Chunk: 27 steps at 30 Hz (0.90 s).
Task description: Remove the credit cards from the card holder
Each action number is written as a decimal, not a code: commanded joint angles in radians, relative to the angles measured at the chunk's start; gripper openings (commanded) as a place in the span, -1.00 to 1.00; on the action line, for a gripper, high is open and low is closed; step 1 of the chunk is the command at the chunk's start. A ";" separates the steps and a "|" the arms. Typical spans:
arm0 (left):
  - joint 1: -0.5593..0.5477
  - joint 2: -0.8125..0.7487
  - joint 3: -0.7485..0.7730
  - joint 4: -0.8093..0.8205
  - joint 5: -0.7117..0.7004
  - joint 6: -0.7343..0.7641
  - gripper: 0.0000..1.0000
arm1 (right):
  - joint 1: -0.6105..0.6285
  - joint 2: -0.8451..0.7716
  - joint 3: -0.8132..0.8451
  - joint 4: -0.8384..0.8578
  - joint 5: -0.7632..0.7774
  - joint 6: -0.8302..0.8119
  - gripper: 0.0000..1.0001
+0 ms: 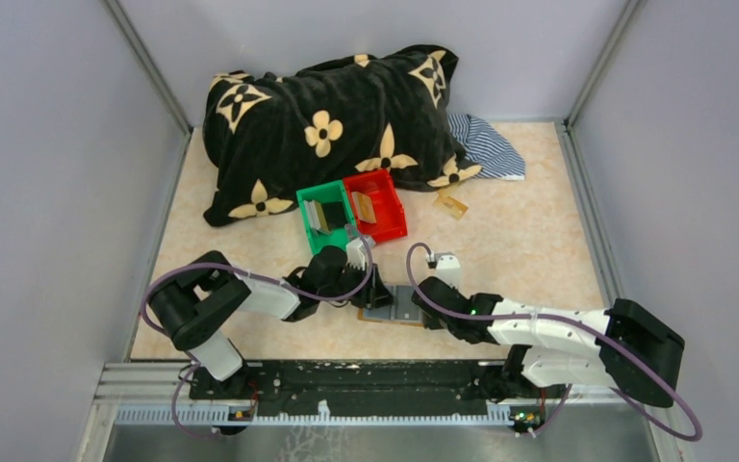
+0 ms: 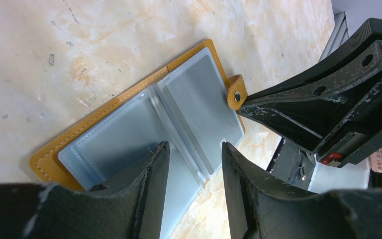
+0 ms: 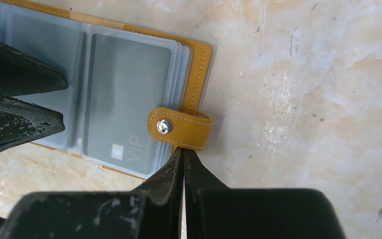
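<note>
The card holder (image 1: 396, 310) lies open on the table between my two grippers, tan leather with grey clear sleeves (image 2: 129, 134). A silvery grey card marked VIP (image 3: 124, 99) sits in the sleeve next to the strap tab (image 3: 179, 127). My left gripper (image 2: 194, 149) is open over the holder's left page near the middle fold, nothing between its fingers. My right gripper (image 3: 184, 150) is shut, its tips touching the edge of the strap tab (image 2: 236, 92). Whether they pinch the tab is unclear. Further cards stand in the green bin (image 1: 325, 217) and the red bin (image 1: 377, 204).
The two bins sit side by side just behind the holder. A black pillow with tan flowers (image 1: 327, 125) and a striped cloth (image 1: 486, 144) fill the back. A small tan card-like piece (image 1: 452, 204) lies right of the red bin. Grey walls enclose the table.
</note>
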 commanded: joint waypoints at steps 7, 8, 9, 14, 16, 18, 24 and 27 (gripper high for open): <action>-0.005 0.023 -0.016 -0.025 0.002 -0.001 0.00 | 0.007 0.043 0.068 0.084 -0.021 -0.048 -1.00; -0.005 0.024 -0.015 -0.025 0.001 -0.001 0.00 | 0.007 0.051 0.076 0.089 -0.023 -0.055 -1.00; -0.005 0.024 -0.018 -0.026 0.002 -0.002 0.00 | 0.007 0.058 0.083 0.099 -0.028 -0.059 -1.00; -0.004 0.020 -0.024 -0.024 0.000 -0.002 0.00 | 0.007 0.066 0.104 0.102 -0.039 -0.069 -1.00; -0.004 0.020 -0.024 -0.024 -0.001 -0.001 0.00 | 0.007 0.055 0.102 0.087 -0.027 -0.068 -1.00; -0.004 0.023 -0.024 -0.021 -0.001 -0.001 0.00 | 0.007 0.035 0.099 0.074 -0.017 -0.067 -1.00; -0.005 0.038 -0.017 -0.009 0.013 -0.004 0.00 | 0.007 0.030 0.080 0.084 -0.020 -0.066 -1.00; -0.004 0.034 -0.017 -0.013 0.014 -0.002 0.00 | 0.007 0.069 0.066 0.117 -0.032 -0.056 -1.00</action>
